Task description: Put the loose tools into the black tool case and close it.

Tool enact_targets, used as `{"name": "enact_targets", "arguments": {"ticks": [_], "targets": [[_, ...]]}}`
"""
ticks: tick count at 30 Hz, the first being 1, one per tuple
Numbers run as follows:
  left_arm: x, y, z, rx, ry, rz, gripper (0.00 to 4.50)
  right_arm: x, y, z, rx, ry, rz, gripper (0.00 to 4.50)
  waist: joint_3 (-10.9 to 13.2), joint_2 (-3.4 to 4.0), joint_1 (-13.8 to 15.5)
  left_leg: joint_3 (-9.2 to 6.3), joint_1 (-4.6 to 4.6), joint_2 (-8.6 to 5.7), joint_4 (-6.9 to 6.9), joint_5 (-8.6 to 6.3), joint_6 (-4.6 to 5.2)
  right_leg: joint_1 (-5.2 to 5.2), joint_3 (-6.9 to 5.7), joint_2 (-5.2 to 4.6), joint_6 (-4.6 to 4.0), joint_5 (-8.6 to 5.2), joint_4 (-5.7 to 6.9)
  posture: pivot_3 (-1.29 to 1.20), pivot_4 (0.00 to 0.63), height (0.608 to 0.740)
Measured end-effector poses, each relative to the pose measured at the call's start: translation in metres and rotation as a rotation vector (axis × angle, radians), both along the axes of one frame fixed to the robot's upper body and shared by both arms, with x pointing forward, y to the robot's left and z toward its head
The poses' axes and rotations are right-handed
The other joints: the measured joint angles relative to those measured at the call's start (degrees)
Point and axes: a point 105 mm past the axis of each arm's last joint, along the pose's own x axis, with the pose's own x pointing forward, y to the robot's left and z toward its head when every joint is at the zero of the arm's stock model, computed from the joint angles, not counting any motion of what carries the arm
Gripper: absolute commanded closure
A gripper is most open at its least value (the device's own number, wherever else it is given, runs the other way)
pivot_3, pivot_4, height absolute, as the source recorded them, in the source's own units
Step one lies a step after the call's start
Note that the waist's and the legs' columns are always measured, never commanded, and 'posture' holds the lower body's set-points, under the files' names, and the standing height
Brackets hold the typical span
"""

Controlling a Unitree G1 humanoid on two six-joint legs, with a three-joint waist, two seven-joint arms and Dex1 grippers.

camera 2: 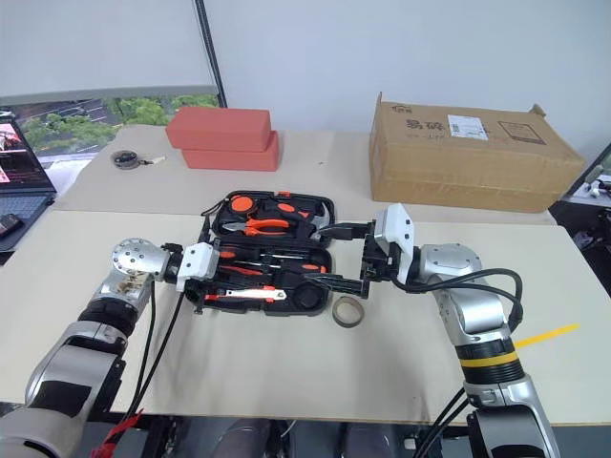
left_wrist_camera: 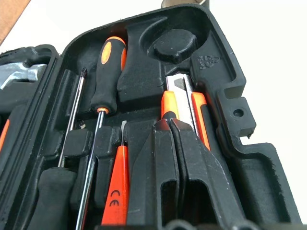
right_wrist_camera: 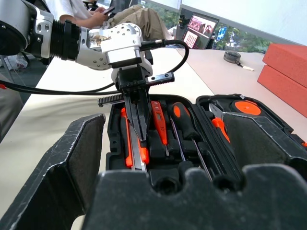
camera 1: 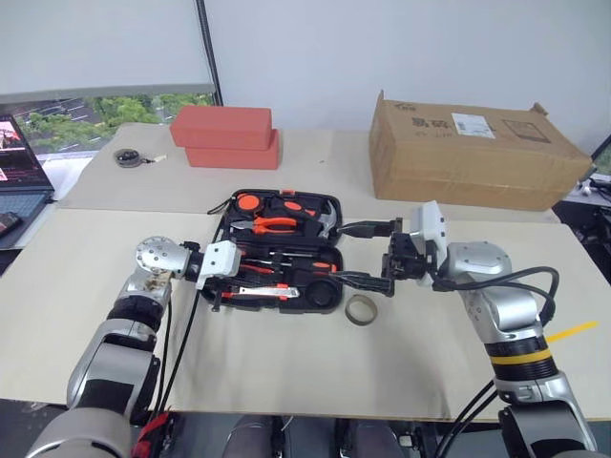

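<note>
Black tool case (camera 1: 277, 250) open on table (camera 1: 286, 363), mid-front. Inside near half: 2 screwdrivers (left_wrist_camera: 98, 120), tester pen (left_wrist_camera: 117, 187), utility knife (left_wrist_camera: 184, 103). Left gripper (left_wrist_camera: 169, 125) fingers pressed together over knife, gripping nothing. Right gripper (camera 1: 368, 254) spread wide, empty, at case's right edge. Tape ring (camera 1: 361, 309) loose on table, just beside case.

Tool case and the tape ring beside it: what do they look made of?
Black tool case: looks like moulded plastic, matte and grainy, with formed tool slots. Tape ring: seems to be a wound roll of dull grey-brown tape with a hollow core; paper or vinyl cannot be told.
</note>
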Motion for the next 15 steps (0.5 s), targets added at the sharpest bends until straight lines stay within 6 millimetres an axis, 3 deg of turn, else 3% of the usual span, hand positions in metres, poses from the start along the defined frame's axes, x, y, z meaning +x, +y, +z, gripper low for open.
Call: {"name": "enact_targets", "arguments": {"ticks": [15], "targets": [[0.0045,-0.0023,-0.0044,-0.024,-0.008,0.046,4.4,-0.0028,-0.0078,-0.0049,-0.102,-0.025,-0.02,0.0,-0.21,0.19,0.29,-0.01,0.17,-0.01,-0.01,-0.03,0.02,-0.03,0.0,-0.09,-0.26,-0.17,-0.07,0.0,0.15,0.712]]}}
